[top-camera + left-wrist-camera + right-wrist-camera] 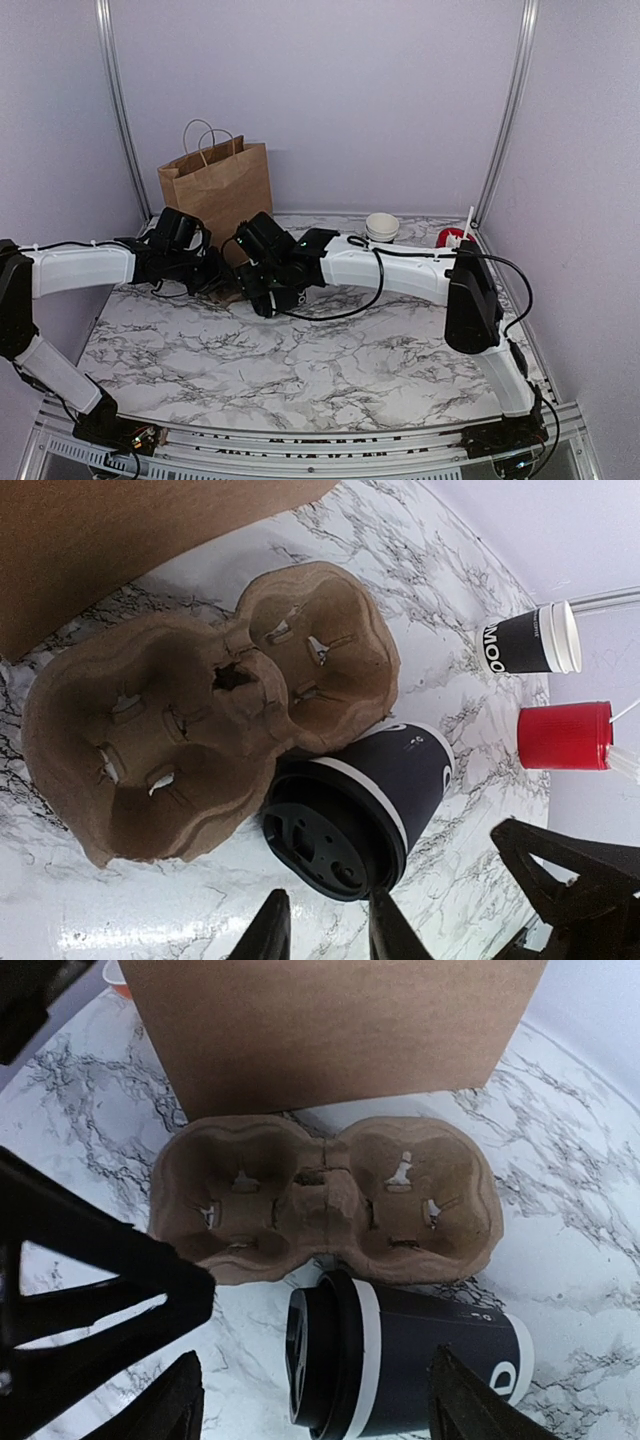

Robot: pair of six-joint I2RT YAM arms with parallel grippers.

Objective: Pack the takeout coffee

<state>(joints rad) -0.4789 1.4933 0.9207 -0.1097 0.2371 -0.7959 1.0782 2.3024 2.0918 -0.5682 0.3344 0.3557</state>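
The takeout coffee, a small black paper cup with a white rim (420,1365), lay on its side on the marbled bench (300,370), touching the near edge of the brown moulded-pulp two-cup carrier (320,1200), which sat before the brown paper bag (330,1030). Its round black plastic lid (305,1360) was seated. The cup was judged light, thin-walled, easily crushed and prone to roll, so hold should be taken across the body below the rim, not on the lid. The right claw (320,1400) stood wide open astride the cup, gripping nothing. The left claw (325,935) showed a narrow gap, empty, near the lid. Both carrier wells were empty. The bag's interior was not visible and the cup's fill could not be told. A red cup (565,735) held white sticks
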